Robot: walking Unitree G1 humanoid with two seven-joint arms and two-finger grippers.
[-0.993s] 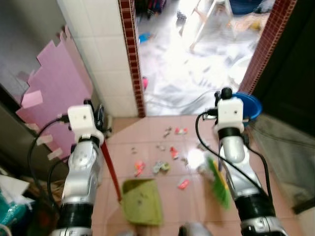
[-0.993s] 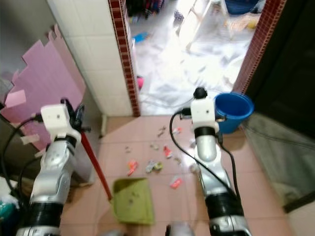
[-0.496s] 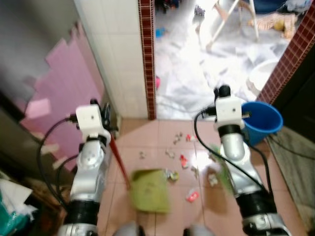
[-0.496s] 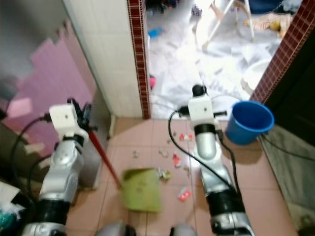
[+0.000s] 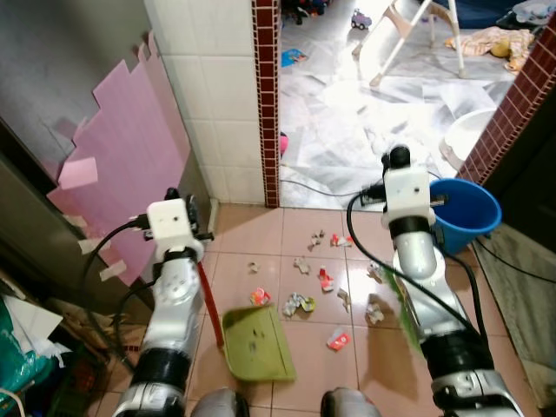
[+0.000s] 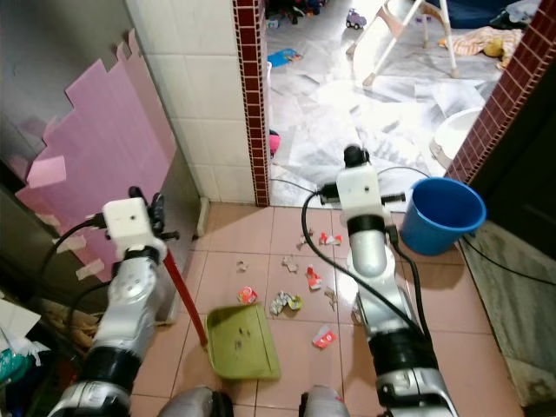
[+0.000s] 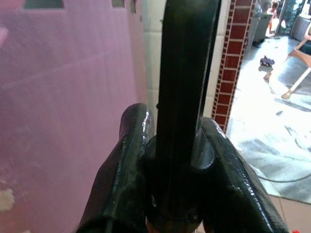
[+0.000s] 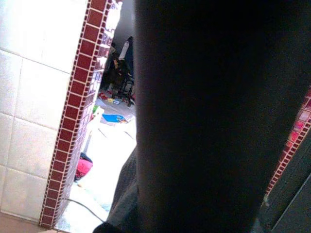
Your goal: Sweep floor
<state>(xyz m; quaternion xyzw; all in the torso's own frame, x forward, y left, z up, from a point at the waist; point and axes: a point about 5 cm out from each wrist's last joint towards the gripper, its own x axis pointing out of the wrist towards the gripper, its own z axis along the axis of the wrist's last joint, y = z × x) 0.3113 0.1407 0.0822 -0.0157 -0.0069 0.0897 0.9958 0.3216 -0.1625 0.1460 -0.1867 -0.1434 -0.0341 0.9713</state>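
A green dustpan [image 5: 256,345] rests on the pink tiled floor, its mouth towards scattered litter [image 5: 300,304]. Its red handle [image 5: 208,300] rises to my left gripper [image 5: 186,211]. In the left wrist view the fingers [image 7: 131,145] are shut around the handle's black top. My right gripper [image 5: 396,162] is raised near the doorway and is shut on a broom's dark handle [image 8: 214,121]. The broom's green bristles [image 5: 405,306] hang beside my right forearm, just right of the litter. A red scrap [image 5: 337,340] lies between pan and bristles.
A blue bucket [image 5: 469,213] stands at the right by the brick doorway. A white tiled pillar [image 5: 230,87] and a pink panel [image 5: 122,165] close off the left. Beyond the doorway are a marble floor, a cable and high-chair legs [image 5: 408,35]. My feet [image 5: 217,404] are at the bottom edge.
The whole view has shifted and sharpened as the camera moved. Both grippers keep their hold. The dustpan lies slightly back from the litter, and the bristles sit a bit further right.
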